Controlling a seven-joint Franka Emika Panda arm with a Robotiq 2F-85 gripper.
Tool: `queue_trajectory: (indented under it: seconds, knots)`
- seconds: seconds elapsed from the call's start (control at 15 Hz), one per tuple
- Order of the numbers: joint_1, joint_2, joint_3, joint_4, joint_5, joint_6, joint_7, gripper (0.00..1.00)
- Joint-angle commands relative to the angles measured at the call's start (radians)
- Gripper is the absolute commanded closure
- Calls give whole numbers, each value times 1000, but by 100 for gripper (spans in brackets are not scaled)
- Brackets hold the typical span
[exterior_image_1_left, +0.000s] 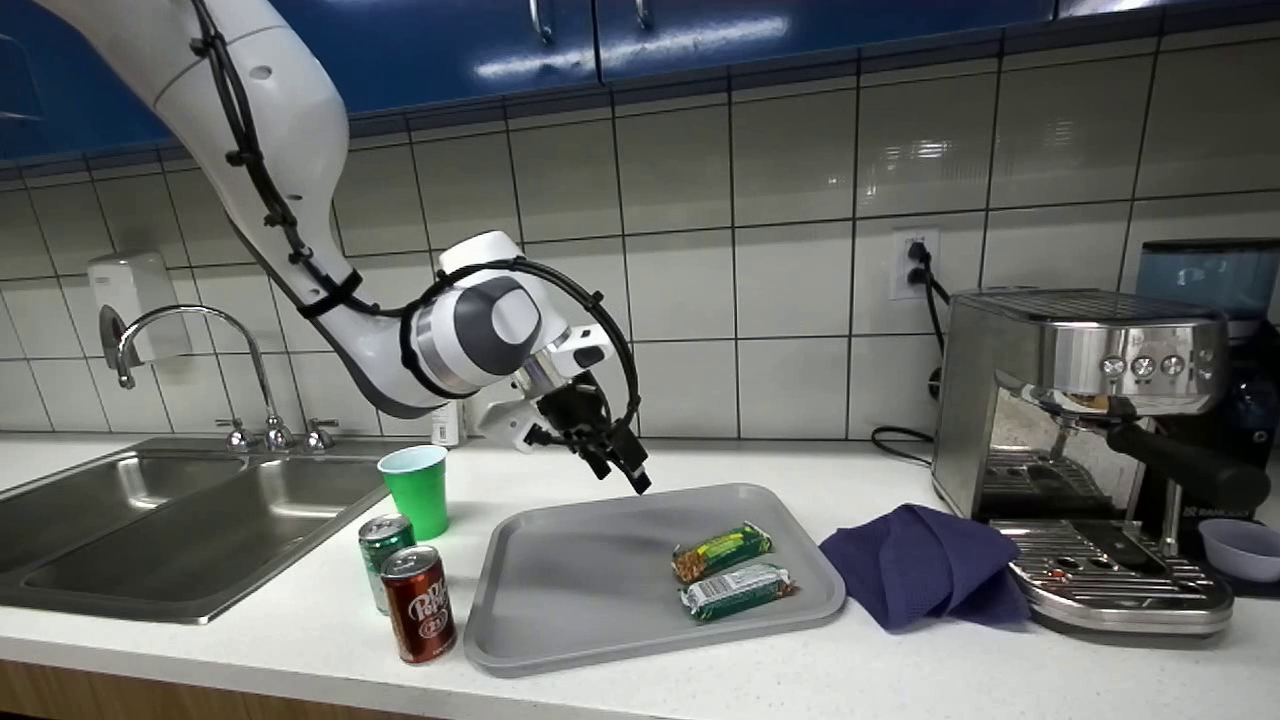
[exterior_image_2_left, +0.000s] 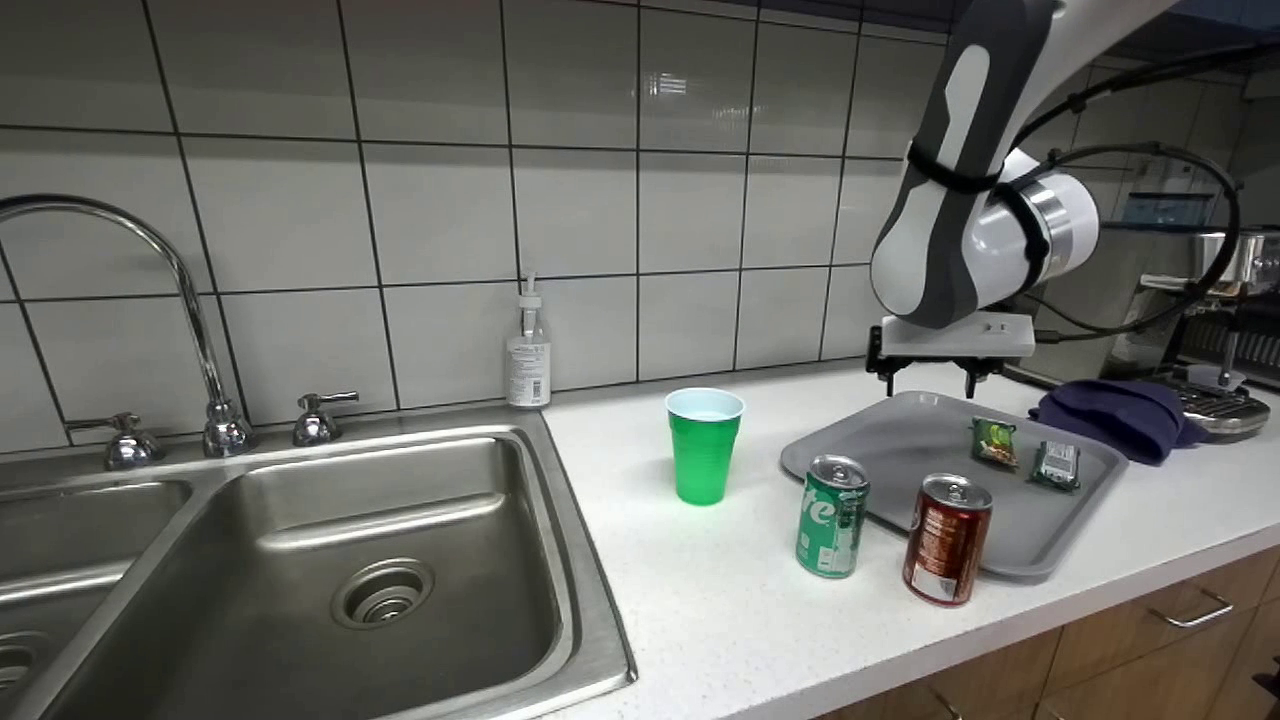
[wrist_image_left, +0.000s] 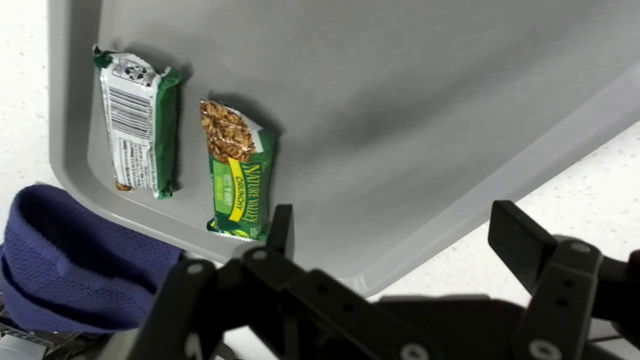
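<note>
Two wrapped bars (wrist_image_left: 237, 175) lie in the right half of one tray (exterior_image_1_left: 580, 590), open room left of them, my empty fingers (wrist_image_left: 517, 245) wide apart above its far edge.

A grey tray (wrist_image_left: 380, 90) with a raised rim and rounded corners rests on a white, speckled counter (wrist_image_left: 575, 200). Inside, near the tray's left-hand corner, lies an oblong, green-and-white, film-wrapped bar (wrist_image_left: 131, 125), barcode upward. Just beside it lies an oblong, green-and-yellow, film-wrapped Nature Valley bar (wrist_image_left: 237, 175), printed front upward, lower end near the tray's bottom edge. A folded, navy-blue, textured cloth (wrist_image_left: 75, 255) lies outside that edge. The black, jointed, two-finger gripper (wrist_image_left: 392, 225) has its fingers wide apart: in the wrist view, one overlaps the tray near the Nature Valley bar; the other overlaps the right-hand edge and counter.
</note>
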Motion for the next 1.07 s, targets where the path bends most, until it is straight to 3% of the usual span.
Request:
queue_trajectory:
  seconds: [0.0, 0.6, 1.0]
  knots:
    - [41, -104, -8, -54, -50, -15, -27, 0]
    - [8, -244, 104, -81, -111, -34, -72, 0]
    - [1, -321, 187, -106, -56, -62, -178, 0]
